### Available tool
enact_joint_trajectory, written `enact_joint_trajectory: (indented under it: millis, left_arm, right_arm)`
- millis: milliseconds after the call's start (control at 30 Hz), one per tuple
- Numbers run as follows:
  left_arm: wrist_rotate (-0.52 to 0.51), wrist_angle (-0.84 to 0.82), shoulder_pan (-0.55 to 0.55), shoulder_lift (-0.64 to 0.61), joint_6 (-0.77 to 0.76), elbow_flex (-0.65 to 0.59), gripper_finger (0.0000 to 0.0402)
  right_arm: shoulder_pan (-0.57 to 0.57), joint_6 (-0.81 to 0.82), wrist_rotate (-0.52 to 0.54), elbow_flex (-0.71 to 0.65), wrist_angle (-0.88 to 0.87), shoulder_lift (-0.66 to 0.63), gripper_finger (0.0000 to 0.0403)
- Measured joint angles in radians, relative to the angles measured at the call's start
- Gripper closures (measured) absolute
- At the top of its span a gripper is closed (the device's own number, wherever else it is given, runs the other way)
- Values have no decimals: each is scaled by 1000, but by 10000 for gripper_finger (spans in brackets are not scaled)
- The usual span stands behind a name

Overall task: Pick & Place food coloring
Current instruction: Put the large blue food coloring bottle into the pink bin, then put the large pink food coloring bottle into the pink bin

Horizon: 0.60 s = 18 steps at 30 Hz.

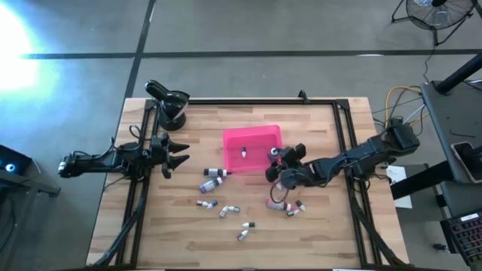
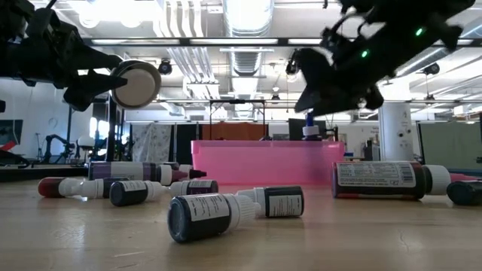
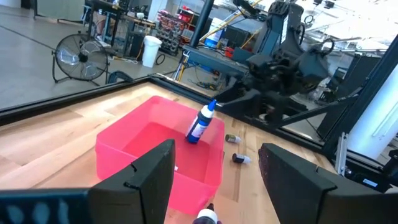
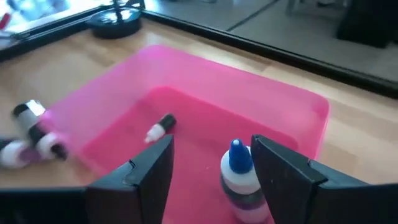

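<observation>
Two bottles in the pink tray, more scattered on the counter

Two robot arms reach over a wooden counter [image 1: 316,241] seen from above. The right end effector [image 1: 276,162] hangs at the right edge of a pink rectangular tray [image 1: 252,140]. Its two dark fingers [image 4: 140,177] stand apart, and a blue-capped food coloring bottle [image 4: 239,180] sits between them in the wrist view. That bottle is tilted inside the tray near its right wall, and the fingers do not appear to press it. A second small bottle with a white cap [image 4: 160,128] lies on its side on the tray floor.

Roughly ten more bottles lie on their sides on the counter in front of the tray. Among them, a dark pair [image 1: 214,174] lies just beside the tray's front left corner, a loose group [image 1: 218,207] lies farther forward, and a few [image 1: 290,207] lie below the right end effector.

Well apart on the left, the left end effector [image 1: 175,156] waits above the counter with its fingers spread wide and nothing between them.
</observation>
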Motion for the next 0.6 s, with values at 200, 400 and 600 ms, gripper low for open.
enact_joint_trajectory:
  millis: [200, 400, 600]
  left_arm:
    - [0, 0, 0, 0, 0, 0, 193]
    - [0, 0, 0, 1, 0, 0, 193]
    - [0, 0, 0, 2, 0, 0, 193]
  right_arm:
    - [70, 47, -51, 63, -312, -105, 190]
    - [157, -30, -497, 70, -435, -157, 190]
    - [248, -153, -688, 72, -440, -29, 191]
